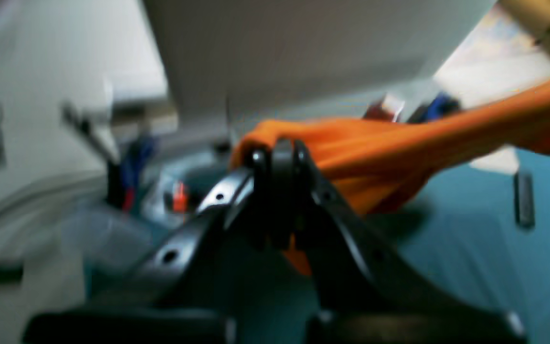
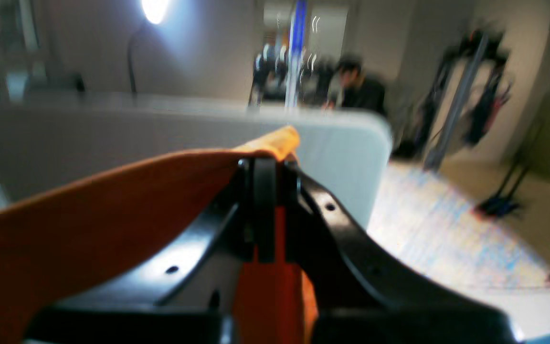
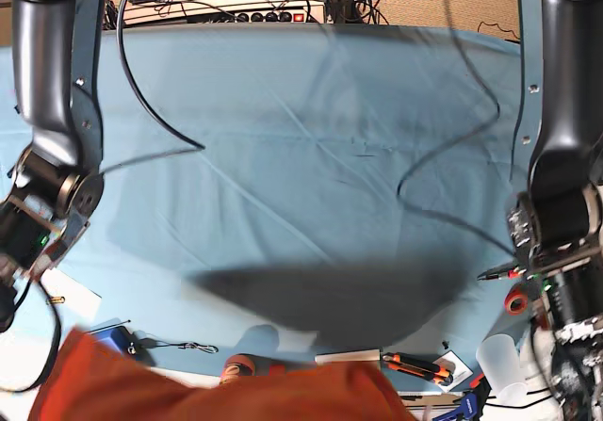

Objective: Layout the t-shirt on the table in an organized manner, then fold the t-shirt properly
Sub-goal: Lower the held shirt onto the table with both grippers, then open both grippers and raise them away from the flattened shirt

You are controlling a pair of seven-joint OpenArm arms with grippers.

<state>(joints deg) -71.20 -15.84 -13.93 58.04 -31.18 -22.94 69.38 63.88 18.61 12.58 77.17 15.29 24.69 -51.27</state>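
I see left hand (image 1: 280, 157) clamped on shirt (image 1: 399, 143) | right hand (image 2: 268, 172) clamped on it too | shirt lifted off teal surface (image 3: 311, 157), shadow below

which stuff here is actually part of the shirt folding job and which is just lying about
For the job:
- bright orange cloth t-shirt, pinched by both
- left end effector
- right end effector
- wide teal-blue cloth-covered table

Lying about:
- orange-handled black tool
- red tape roll
- clear plastic cup
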